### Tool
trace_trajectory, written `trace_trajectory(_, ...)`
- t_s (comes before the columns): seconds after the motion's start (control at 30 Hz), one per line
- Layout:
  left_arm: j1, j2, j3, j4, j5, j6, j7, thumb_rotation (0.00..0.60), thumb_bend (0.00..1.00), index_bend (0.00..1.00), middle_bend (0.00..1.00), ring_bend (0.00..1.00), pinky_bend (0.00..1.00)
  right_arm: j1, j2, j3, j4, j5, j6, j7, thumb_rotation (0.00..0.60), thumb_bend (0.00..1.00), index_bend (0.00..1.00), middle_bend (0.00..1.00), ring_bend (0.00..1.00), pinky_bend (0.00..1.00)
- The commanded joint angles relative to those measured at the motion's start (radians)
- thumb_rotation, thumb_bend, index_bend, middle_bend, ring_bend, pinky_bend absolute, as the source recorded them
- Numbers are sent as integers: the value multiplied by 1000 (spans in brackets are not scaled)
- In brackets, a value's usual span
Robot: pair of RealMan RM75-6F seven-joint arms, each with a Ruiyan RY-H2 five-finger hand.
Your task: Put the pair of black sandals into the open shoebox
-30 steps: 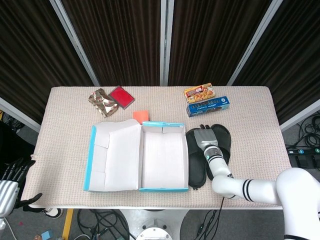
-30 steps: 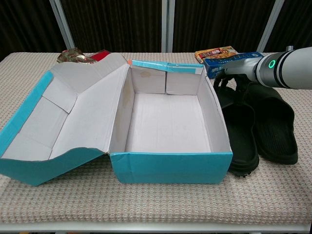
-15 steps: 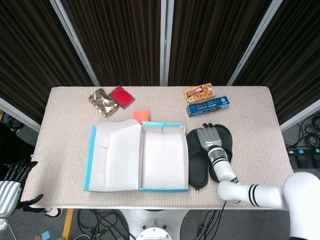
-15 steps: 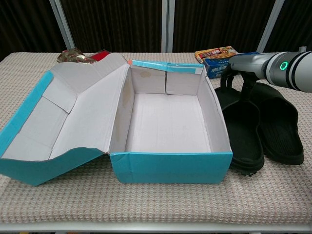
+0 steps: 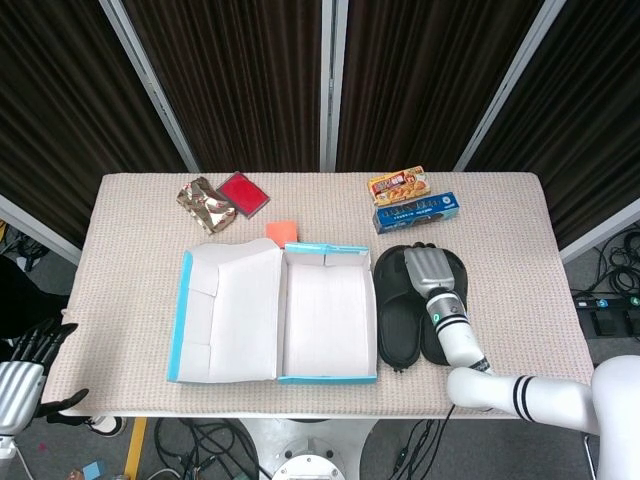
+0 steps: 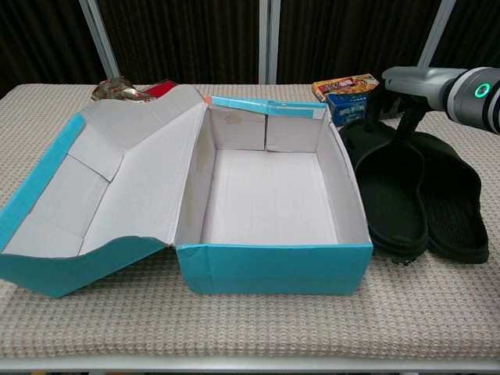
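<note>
The pair of black sandals (image 6: 422, 199) lies side by side on the surface (image 5: 510, 260), just beside the right wall of the open shoebox (image 5: 325, 315), at its 3 o'clock. The inner sandal all but touches the box wall. The box interior is bare; neither sandal is inside.

The right hand (image 6: 394, 101) is at the far end of the pair, at roughly 12 o'clock of the sandals. In the chest view its dark fingers (image 6: 406, 121) reach down onto the rear edges of the sandals; they appear to be gripping them there, though the contact itself is partly hidden. The far ends seem slightly raised off the surface, which I judge as a lift at its outset. The left hand (image 5: 25, 365) hangs off the surface at 8 o'clock of the box, fingers apart, holding nothing.

Step in hand, by my judgement: securing and raising the sandals. The next move calls for lifting the pair clear of the blue box wall, carrying it toward 9 o'clock over the cavity, and lowering it flat. The grip on both sandals at once looks marginal; one could slip during the lift.

Two food boxes (image 5: 410, 200) lie at 12 o'clock of the sandals.
</note>
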Motion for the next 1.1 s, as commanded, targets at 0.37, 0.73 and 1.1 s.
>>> trace_trajectory(0.37, 1, -1, 2, -2, 5, 4, 8, 600, 74, 111, 144, 3, 93, -104, 93, 66, -97, -166, 55, 131, 600, 153, 540, 477, 355, 487)
trace_trajectory(0.73, -2, 9, 2, -24, 14, 8, 30, 600, 74, 111, 144, 3, 93, -174, 258, 165, -305, -282, 110, 245, 600, 152, 540, 478, 356, 487)
trace_trajectory(1.1, 0, 14, -8, -24, 3, 18, 23, 600, 74, 111, 144, 3, 94, -220, 232, 241, -400, -389, 123, 453, 600, 148, 544, 481, 370, 499)
